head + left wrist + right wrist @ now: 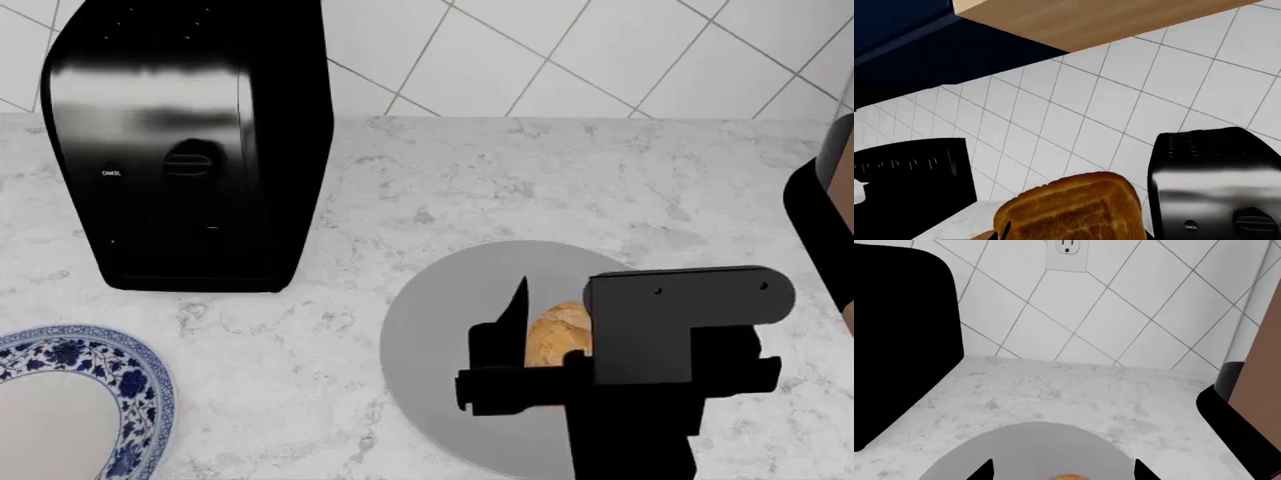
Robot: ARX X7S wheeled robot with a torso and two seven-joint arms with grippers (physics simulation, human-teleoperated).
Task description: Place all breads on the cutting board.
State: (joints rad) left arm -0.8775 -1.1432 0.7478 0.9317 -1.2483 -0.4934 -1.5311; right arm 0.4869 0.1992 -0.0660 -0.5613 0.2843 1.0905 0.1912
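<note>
Round pale-golden crusty roll (558,336) sits on round grey plate (427,330), lower centre of head view, between the wide-open right gripper (547,345) fingers. Judged light, crust stiff but crushable; grip across its middle. Left gripper holds the orange-brown slice of toasted bread (1071,210).

This is a home kitchen: a white marble-look counter (534,190) runs up to a wall of diagonal white tiles (1107,315) with a power outlet (1067,252). A black toaster (187,150) stands beyond the right gripper (534,375), and plates sit out.
</note>
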